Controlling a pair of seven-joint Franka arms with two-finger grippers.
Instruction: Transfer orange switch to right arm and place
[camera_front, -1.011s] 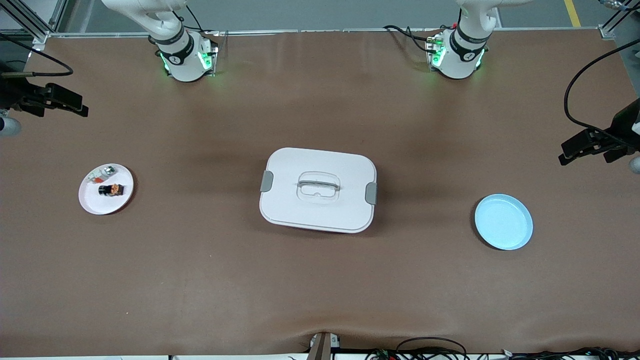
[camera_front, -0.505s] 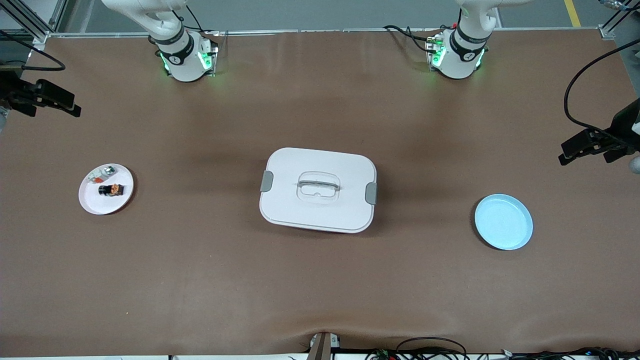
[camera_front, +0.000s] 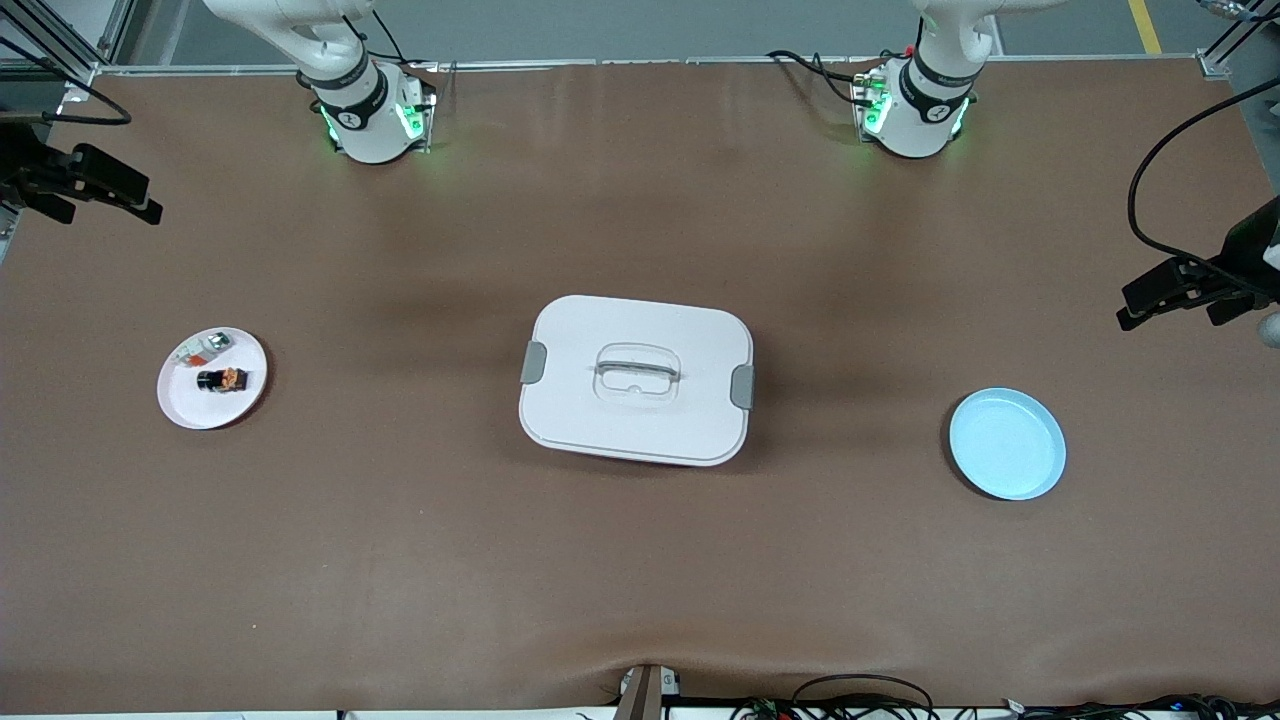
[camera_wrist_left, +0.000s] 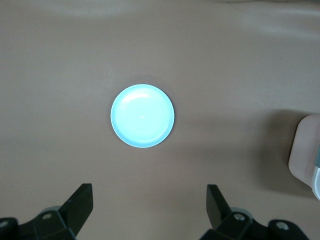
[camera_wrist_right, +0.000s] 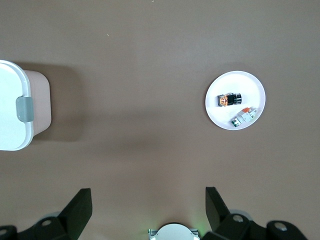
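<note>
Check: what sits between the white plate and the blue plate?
In the front view, the lidded white box sits mid-table between the white plate holding the orange switch and the blue plate; otherwise bare brown tabletop.

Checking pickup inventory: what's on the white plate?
On the white plate: the orange switch and a white-grey small part beside it, apart. Nothing covers them; their undersides can't be seen.
</note>
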